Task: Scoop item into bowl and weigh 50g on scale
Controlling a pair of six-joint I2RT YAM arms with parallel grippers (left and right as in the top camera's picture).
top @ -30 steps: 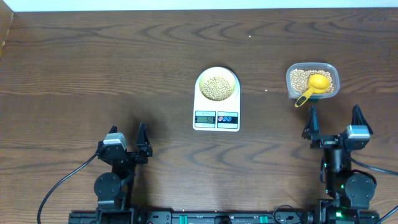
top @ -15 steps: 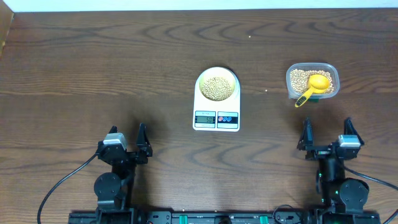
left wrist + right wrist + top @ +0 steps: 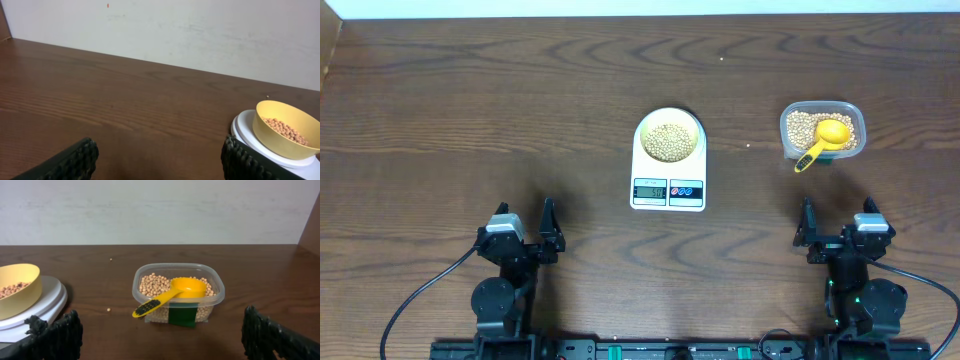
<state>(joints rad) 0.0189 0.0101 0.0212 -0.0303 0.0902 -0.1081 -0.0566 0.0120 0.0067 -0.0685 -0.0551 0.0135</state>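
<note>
At the table's (image 3: 430, 110) front edge, left pincer (image 3: 525, 216) and right pincer (image 3: 838, 222) sit spread, arms apparently folded.

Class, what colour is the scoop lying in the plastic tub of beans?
Bright yellow; the scoop shows best in the right wrist view.

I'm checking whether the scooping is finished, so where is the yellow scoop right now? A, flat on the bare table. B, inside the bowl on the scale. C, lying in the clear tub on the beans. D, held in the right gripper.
C: the yellow scoop lies on the beans in the clear tub, its handle poking over the rim, while the right gripper stands open and apart from it.
</note>
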